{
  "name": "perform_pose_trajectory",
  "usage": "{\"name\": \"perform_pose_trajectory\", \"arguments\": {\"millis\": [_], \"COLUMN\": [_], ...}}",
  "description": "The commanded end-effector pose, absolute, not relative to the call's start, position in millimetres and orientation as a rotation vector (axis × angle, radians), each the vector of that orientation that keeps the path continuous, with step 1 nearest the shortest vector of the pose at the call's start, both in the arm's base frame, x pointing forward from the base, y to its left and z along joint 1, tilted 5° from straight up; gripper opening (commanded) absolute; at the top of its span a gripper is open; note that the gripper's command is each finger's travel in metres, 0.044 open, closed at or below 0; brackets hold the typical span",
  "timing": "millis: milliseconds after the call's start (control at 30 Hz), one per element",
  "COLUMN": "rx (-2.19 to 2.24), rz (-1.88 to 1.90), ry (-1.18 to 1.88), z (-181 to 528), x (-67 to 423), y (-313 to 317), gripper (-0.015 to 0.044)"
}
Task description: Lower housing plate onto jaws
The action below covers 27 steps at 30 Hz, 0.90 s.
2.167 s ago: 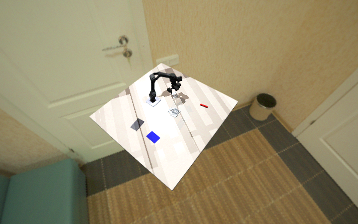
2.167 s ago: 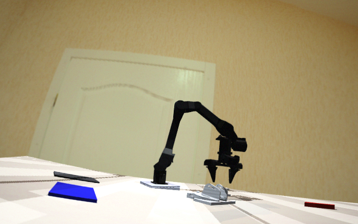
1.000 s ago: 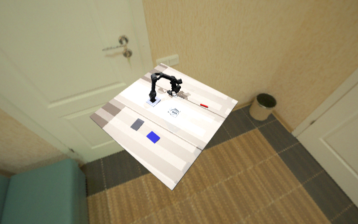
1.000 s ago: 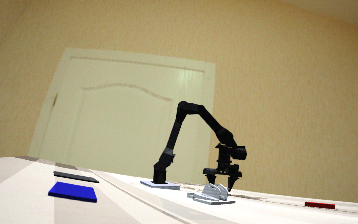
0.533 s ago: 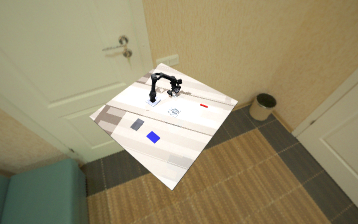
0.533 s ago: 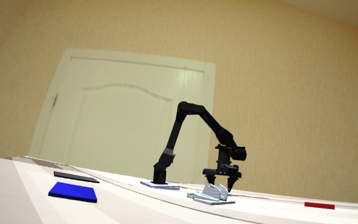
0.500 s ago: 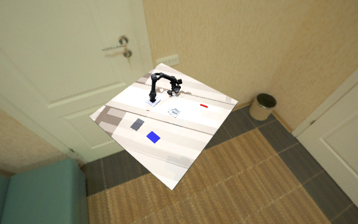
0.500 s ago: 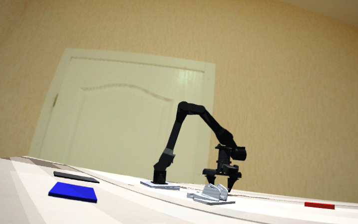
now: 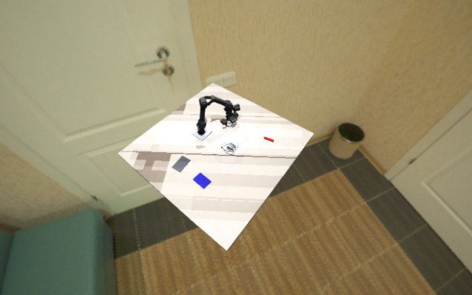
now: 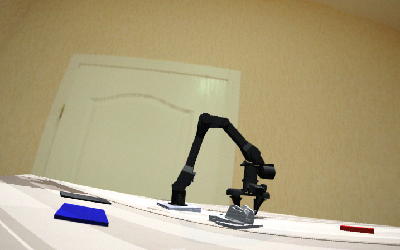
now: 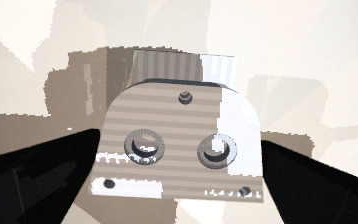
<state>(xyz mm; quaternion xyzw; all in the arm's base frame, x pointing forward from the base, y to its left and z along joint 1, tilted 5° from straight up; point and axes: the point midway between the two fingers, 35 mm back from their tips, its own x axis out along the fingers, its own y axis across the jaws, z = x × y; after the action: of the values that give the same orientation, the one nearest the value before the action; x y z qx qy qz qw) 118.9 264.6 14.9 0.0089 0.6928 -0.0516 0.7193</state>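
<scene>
The housing plate is flat, pale grey, with two ringed holes and three small holes. It also shows as a thin pale shape in the top view, under the hand. My gripper points down, fingers wide open, one beside each side edge of the plate. No firm grip shows; contact cannot be told. The two grey jaws stand side by side on their base, apart from the plate and nearer the exterior camera. In that view they hide the plate and part of the fingers.
A blue slab and a dark grey slab lie on the table on the arm's base side. A red bar lies on the other side. The arm's base stands on a pale plate.
</scene>
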Motion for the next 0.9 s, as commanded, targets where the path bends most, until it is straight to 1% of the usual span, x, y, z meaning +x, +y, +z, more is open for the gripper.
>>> {"name": "perform_pose_trajectory", "arguments": {"millis": [0,167,533,867], "rx": [0.020,0.020,0.020,0.019], "rz": [-0.114,-0.114,-0.114,-0.112], "ry": [1.532,1.532,1.532,1.533], "z": [14.9,14.9,15.4,44.2], "x": [118.9,118.9,118.9,118.8], "y": [264.6,264.6,264.7,268.9], "gripper": [0.0380,0.0351,0.0351,0.0351]}}
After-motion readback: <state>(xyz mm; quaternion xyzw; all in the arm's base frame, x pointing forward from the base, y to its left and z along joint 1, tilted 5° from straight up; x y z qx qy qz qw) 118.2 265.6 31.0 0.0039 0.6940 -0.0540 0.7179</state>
